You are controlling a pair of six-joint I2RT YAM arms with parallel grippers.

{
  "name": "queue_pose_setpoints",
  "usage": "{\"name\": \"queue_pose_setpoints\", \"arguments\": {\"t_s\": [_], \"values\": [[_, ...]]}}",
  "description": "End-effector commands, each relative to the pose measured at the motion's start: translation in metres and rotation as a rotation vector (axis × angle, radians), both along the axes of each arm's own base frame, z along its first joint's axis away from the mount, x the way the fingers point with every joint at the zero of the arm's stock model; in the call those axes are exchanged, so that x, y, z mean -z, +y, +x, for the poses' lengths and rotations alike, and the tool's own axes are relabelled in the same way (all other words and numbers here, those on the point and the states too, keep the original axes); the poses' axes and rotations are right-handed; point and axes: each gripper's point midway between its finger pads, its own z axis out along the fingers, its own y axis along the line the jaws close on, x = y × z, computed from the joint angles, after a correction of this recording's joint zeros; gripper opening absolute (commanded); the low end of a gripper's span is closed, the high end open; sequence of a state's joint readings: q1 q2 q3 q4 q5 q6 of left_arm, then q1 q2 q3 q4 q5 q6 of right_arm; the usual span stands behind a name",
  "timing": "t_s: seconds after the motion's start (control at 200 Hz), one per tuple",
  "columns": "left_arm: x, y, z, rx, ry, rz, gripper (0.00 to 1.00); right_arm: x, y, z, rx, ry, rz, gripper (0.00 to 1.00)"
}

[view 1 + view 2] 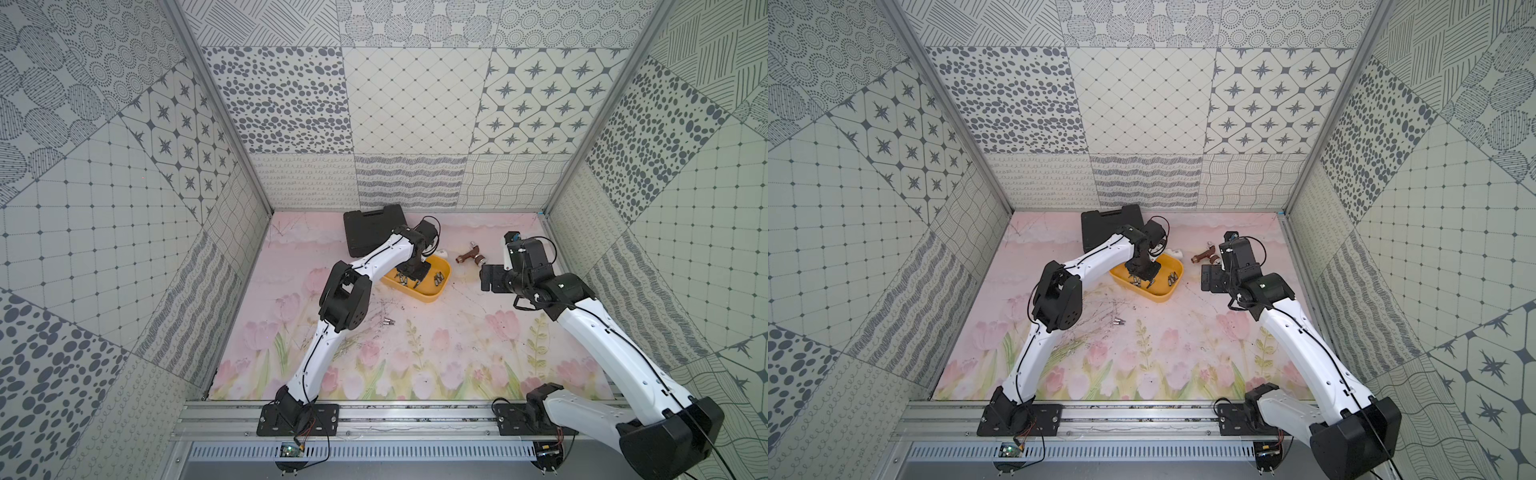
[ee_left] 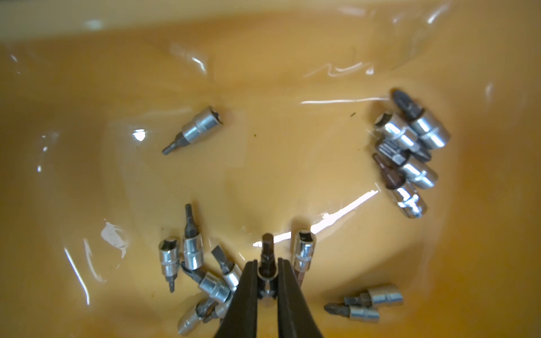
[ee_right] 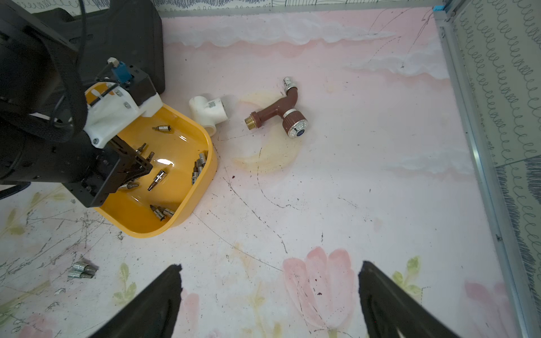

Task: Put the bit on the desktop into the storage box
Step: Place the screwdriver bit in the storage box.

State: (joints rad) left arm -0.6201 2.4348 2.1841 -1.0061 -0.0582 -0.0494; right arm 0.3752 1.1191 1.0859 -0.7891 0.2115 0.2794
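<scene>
The storage box, a shallow yellow tray (image 1: 432,297) (image 1: 1163,297) (image 3: 205,187), sits at mid table with several silver bits inside (image 2: 409,152). My left gripper (image 2: 267,262) (image 1: 415,283) (image 1: 1148,284) reaches down into the tray, shut on a dark-tipped bit (image 2: 267,251) that hangs just above the tray floor (image 2: 263,44). Two more bits (image 1: 388,321) (image 1: 1119,321) (image 3: 82,270) lie side by side on the desktop in front of the tray. My right gripper (image 3: 270,266) (image 1: 488,278) hovers open and empty to the right of the tray.
A black tool case (image 1: 374,226) stands behind the tray. A white pipe elbow (image 3: 207,112) touches the tray's back right corner, and a brown faucet (image 3: 281,112) lies beside it. Patterned walls close in the table on three sides.
</scene>
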Motion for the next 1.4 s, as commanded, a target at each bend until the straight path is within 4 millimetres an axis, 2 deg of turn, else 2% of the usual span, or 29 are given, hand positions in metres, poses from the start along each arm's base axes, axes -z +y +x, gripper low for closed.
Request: {"name": "queue_pose_setpoints", "arguments": {"t_s": [0.0,0.42,0.71,1.011,1.241,1.391], "values": [[0.003,0.003,0.0,0.006,0.015,0.008,0.14,-0.001,-0.003,0.002,0.005,-0.015,-0.012,0.96],[0.002,0.002,0.0,0.005,0.013,0.005,0.21,-0.002,-0.003,0.001,0.007,-0.021,-0.006,0.97],[-0.01,0.001,0.001,0.004,-0.002,-0.01,0.32,-0.002,-0.003,0.0,0.007,-0.022,-0.008,0.97],[-0.045,-0.004,-0.003,-0.003,-0.028,-0.076,0.43,-0.004,-0.004,-0.002,0.006,-0.026,-0.004,0.96],[-0.085,-0.004,-0.011,-0.012,-0.087,-0.157,0.48,-0.009,-0.002,-0.006,-0.009,-0.031,0.013,0.97],[-0.108,0.004,-0.021,-0.029,-0.141,-0.197,0.51,-0.008,0.005,-0.007,-0.043,-0.017,0.032,0.97]]}}
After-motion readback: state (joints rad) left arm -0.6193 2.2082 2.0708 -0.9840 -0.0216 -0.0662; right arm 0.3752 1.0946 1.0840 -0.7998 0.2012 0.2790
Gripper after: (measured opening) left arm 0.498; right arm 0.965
